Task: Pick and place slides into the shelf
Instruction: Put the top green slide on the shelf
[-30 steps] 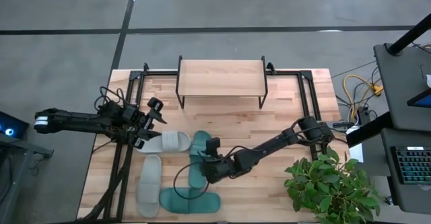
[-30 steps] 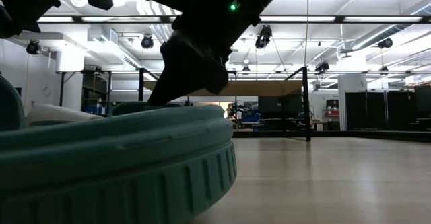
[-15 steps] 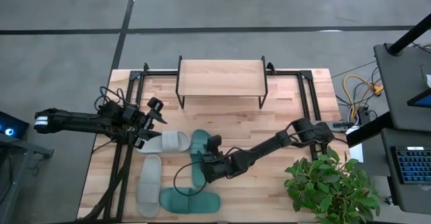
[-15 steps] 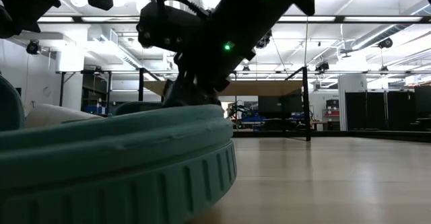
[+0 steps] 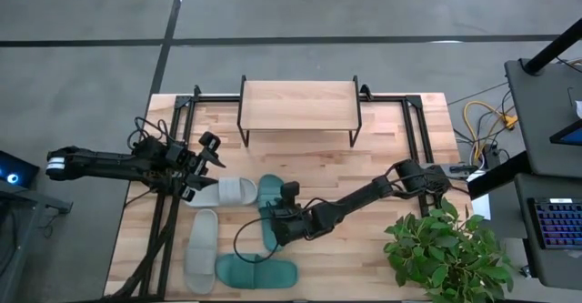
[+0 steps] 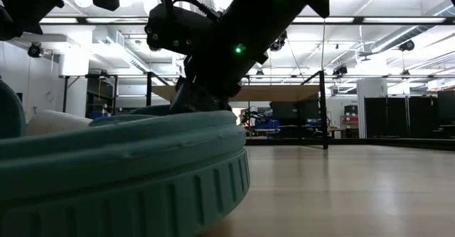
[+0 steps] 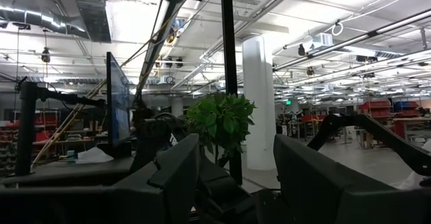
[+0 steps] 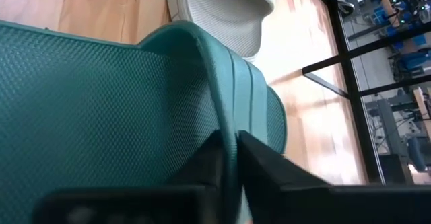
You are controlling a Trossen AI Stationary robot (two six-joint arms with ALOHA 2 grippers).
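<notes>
A teal slide [image 5: 266, 201] lies in the middle of the table with my right gripper [image 5: 275, 228] shut on its strap. A second teal slide [image 5: 257, 271] rests sole down at the near edge and fills the low view [image 6: 121, 173]. Two grey slides lie to the left, one [image 5: 227, 192] beside the held slide and one [image 5: 202, 248] nearer. My left gripper [image 5: 205, 162] hovers open just left of the farther grey slide, touching nothing. The shelf [image 5: 298, 106] stands on its black legs at the far edge, its top bare. My right gripper pinches the edge of the teal slide's ribbed strap [image 8: 225, 126] between its two fingers. One finger [image 8: 202, 167] sits on the footbed side under the strap, the other on the ribbed outer side. The fingers slant down from the table's right. The slide's sole rests on the table.
A potted plant [image 5: 446, 248] stands at the near right corner, close to my right arm. Black metal frames run along the table's left [image 5: 168, 203] and right [image 5: 420, 130] sides. Bare wood lies between the shelf and the slides.
My right gripper has come down and a little toward the shelf, onto the teal slide's strap. The held slide has shifted and turned a little; the others have stayed where they were.
</notes>
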